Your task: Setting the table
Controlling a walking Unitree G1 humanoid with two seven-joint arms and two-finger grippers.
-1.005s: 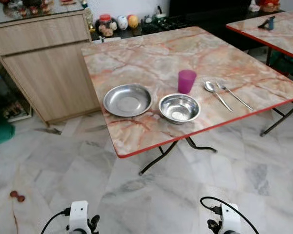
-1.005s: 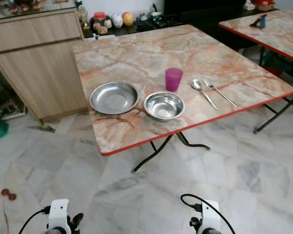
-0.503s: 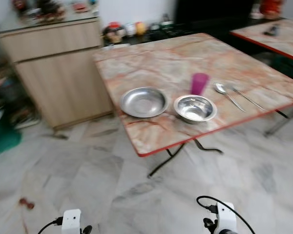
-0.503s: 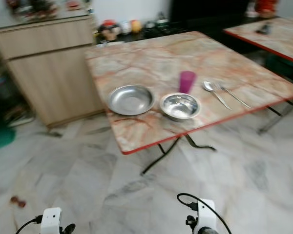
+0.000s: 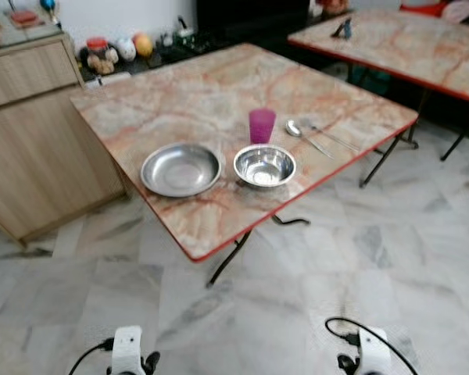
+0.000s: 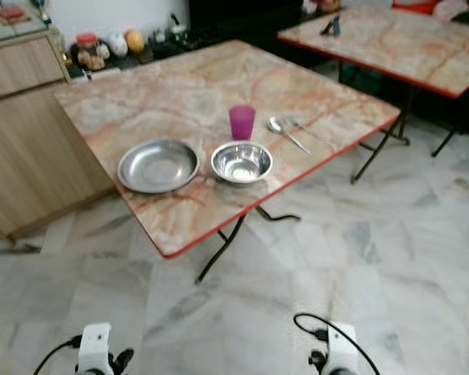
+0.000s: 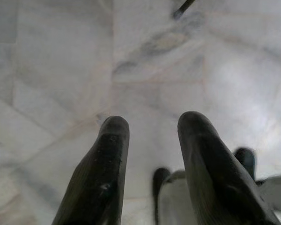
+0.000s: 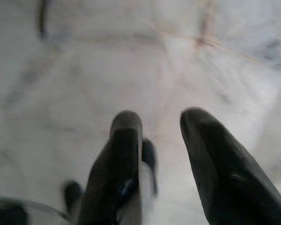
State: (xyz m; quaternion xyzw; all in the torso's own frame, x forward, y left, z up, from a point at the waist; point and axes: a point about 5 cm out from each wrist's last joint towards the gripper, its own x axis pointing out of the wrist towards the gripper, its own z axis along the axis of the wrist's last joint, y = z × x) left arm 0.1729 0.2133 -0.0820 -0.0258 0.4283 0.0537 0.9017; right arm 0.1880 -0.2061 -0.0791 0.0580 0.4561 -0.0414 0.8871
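While both arms hang low above the marble floor, the left gripper and the right gripper each have their two black fingers spread apart, with nothing between them.

The things for the setting lie together near the front edge of the marble-patterned folding table. A shallow steel plate sits just beside a steel bowl; I cannot tell if their rims touch. A purple plastic cup stands upright just behind the bowl. To the right of the cup lie a spoon and a fork, side by side. The table is well apart from the robot.

I judge the plate and bowl to be light, stiff and not fragile, but smooth and slippery on the polished top; the best hold is a pinch over the rim. The cup is light and may tip, so hold it around the middle. The thin, flat cutlery looks hardest to lift; take the handle. A wooden cabinet stands to the left, and a second table at the far right.
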